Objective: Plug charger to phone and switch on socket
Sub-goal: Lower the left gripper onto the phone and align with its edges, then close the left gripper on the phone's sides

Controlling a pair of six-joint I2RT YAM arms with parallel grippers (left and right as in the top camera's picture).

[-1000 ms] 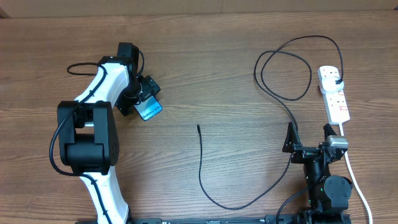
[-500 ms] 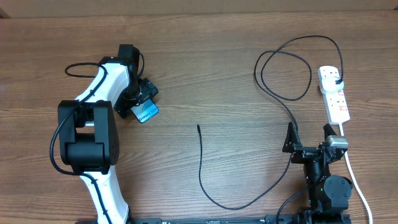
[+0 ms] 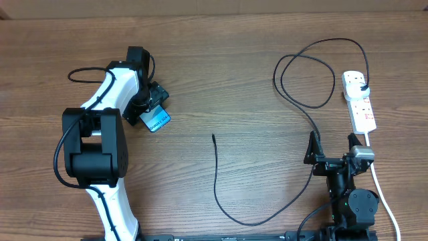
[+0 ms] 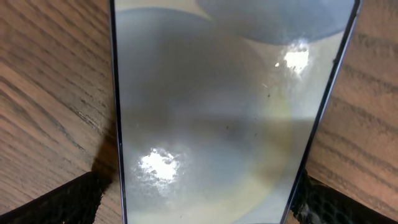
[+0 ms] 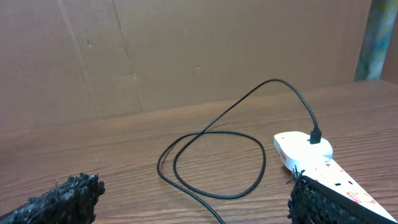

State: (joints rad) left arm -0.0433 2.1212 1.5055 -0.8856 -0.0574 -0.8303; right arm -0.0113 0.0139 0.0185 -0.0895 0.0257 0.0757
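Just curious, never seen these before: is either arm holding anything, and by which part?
Nothing looks gripped. The left gripper stands open astride the slim black-edged phone; the right gripper is open and empty.

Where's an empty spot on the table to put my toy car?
Widest bare wood: the middle, between the phone and the cable loop, past the cable tip toward the far edge. Also the far-left strip beside the left arm. The right side is crowded: loop, socket, white lead.
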